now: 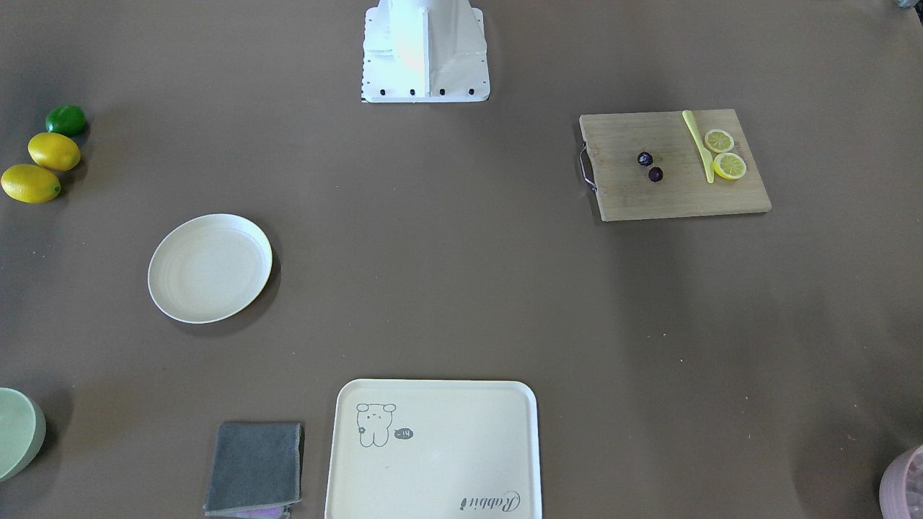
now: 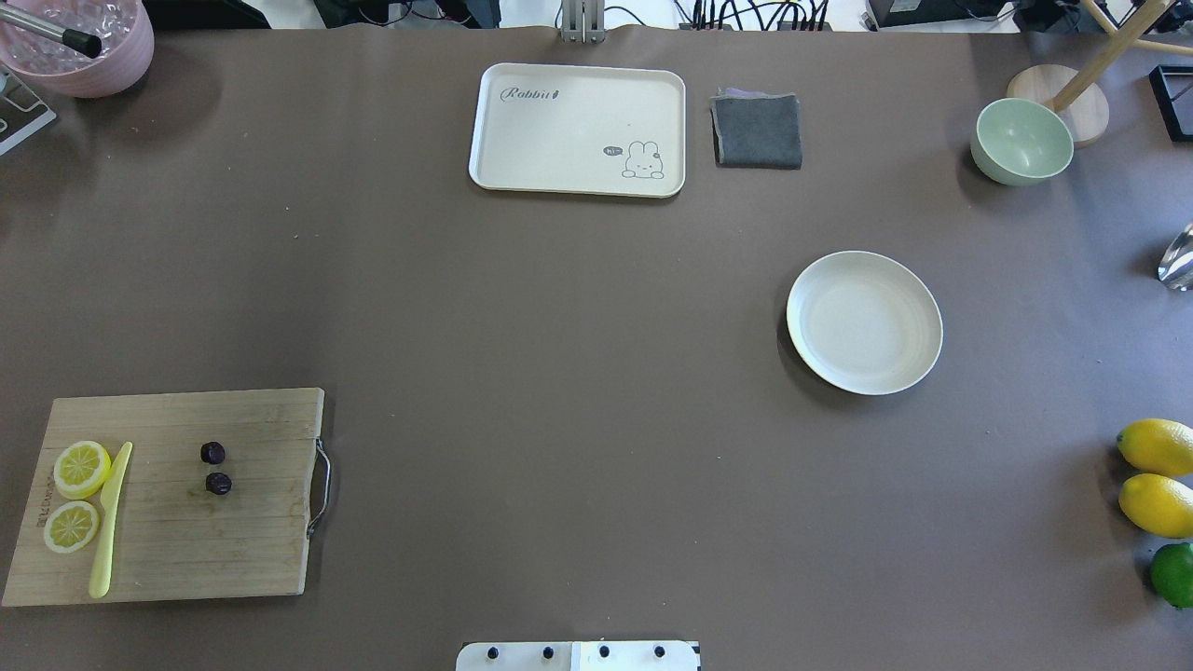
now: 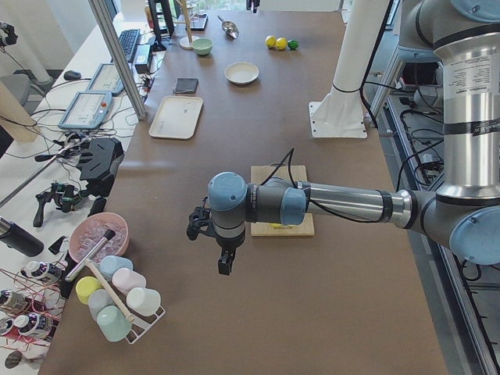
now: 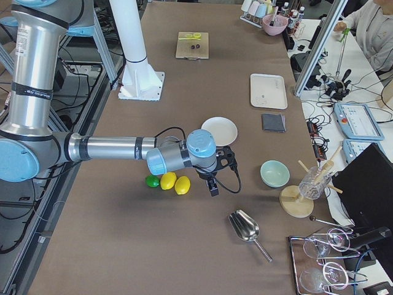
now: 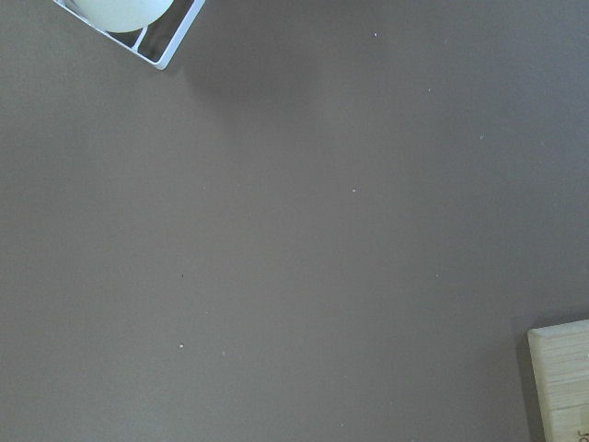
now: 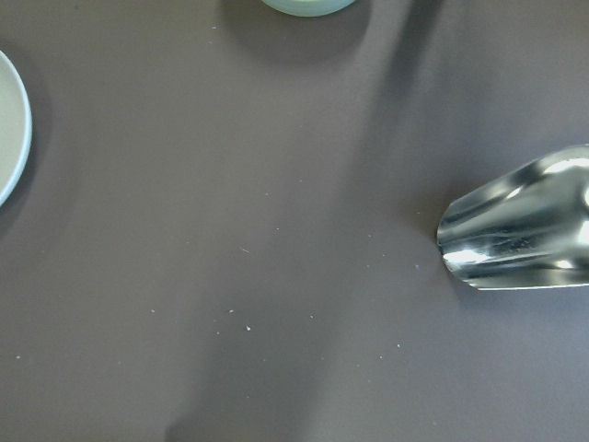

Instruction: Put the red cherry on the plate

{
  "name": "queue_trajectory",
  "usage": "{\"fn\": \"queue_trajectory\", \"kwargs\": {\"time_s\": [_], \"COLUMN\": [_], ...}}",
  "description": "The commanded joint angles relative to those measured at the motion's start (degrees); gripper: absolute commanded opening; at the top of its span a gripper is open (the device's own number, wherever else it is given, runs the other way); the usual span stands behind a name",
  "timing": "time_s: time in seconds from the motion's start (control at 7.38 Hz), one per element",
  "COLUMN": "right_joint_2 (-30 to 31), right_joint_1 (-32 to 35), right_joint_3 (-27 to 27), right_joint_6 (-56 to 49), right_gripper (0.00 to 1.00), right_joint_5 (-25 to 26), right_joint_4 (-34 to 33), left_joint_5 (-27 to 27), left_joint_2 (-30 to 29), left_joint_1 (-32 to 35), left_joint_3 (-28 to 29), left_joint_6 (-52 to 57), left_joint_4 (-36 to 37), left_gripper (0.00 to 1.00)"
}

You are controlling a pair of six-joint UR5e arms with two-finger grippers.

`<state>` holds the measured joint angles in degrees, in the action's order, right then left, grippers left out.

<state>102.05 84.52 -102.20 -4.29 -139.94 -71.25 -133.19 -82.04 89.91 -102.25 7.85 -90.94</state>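
Note:
The red cherry (image 1: pixel 650 166) is two tiny dark purple-red balls lying on a wooden cutting board (image 1: pixel 674 194), beside lemon slices and a yellow knife. In the overhead view the red cherry (image 2: pixel 215 468) is at the near left and the round cream plate (image 2: pixel 864 322) stands bare at the right. The left gripper (image 3: pixel 224 262) hangs above bare table beyond the board's outer end; I cannot tell if it is open or shut. Near the lemons, the right gripper (image 4: pixel 212 187) hangs past the plate (image 4: pixel 219 131), and I cannot tell its state either.
A cream tray (image 2: pixel 577 130) and grey cloth (image 2: pixel 757 130) lie at the far edge, with a pale green bowl (image 2: pixel 1021 142) far right. Two lemons (image 2: pixel 1158 475) and a lime (image 2: pixel 1174 574) sit at the right edge. A metal scoop (image 6: pixel 520 230) and pink bowl (image 2: pixel 79 42) flank the table's ends.

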Motion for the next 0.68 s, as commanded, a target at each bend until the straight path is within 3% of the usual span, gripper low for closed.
{"fn": "queue_trajectory", "kwargs": {"time_s": [0.0, 0.27, 0.54], "right_joint_2": [-0.1, -4.12, -7.38], "right_joint_1": [-5.2, -16.26, -24.27], "right_joint_3": [0.42, 0.69, 1.04], "right_joint_6": [5.9, 17.86, 26.68], "right_gripper": [1.0, 0.98, 1.0], "right_joint_5": [-1.65, 0.79, 5.36], "right_joint_4": [4.18, 7.52, 9.81], "left_joint_5": [-2.4, -9.69, -9.81], "left_joint_2": [1.7, 1.19, 1.36], "left_joint_1": [-0.35, -0.7, -0.7], "left_joint_3": [0.12, 0.3, 0.47], "left_joint_6": [-0.29, -0.38, -0.73], "left_joint_4": [-4.68, -4.69, -4.69], "left_gripper": [0.97, 0.97, 0.97]}}
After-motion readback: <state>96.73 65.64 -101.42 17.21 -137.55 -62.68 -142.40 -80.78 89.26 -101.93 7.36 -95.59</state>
